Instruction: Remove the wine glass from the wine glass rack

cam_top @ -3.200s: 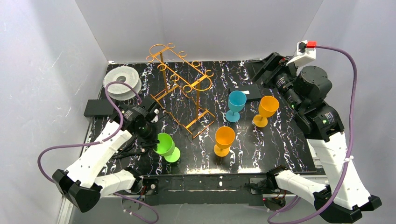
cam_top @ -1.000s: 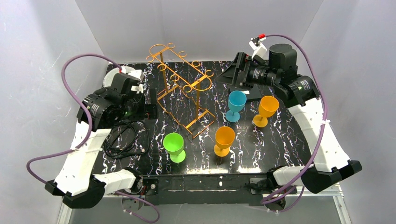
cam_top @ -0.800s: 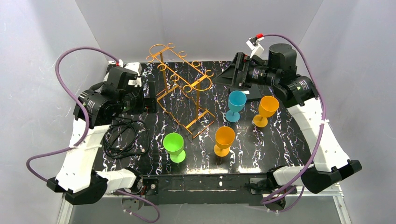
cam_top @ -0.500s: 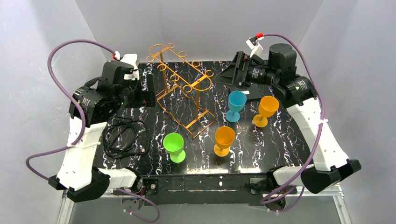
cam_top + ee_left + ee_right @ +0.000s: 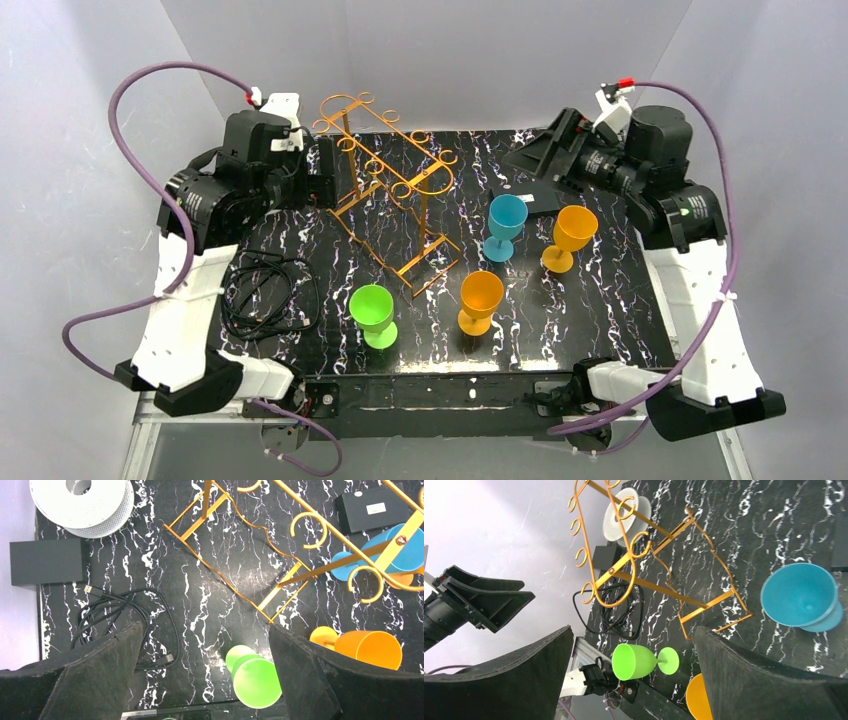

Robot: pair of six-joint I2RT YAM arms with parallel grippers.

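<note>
One black marbled tabletop [image 5: 600, 300], grey walls [image 5: 430, 50]

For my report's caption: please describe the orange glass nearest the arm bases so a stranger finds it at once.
Find the orange-gold wire rack on the black marbled table. Just right of its near foot stands an orange glass, level with the green glass. The other orange glass stands farther back, beside the blue glass.

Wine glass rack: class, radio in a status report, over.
Left jaws, right jaws open, empty. Orange-gold wire wine glass rack bare. Green plastic goblet, blue goblet, two orange goblets upright on black marbled table. Nothing blocking.
</note>
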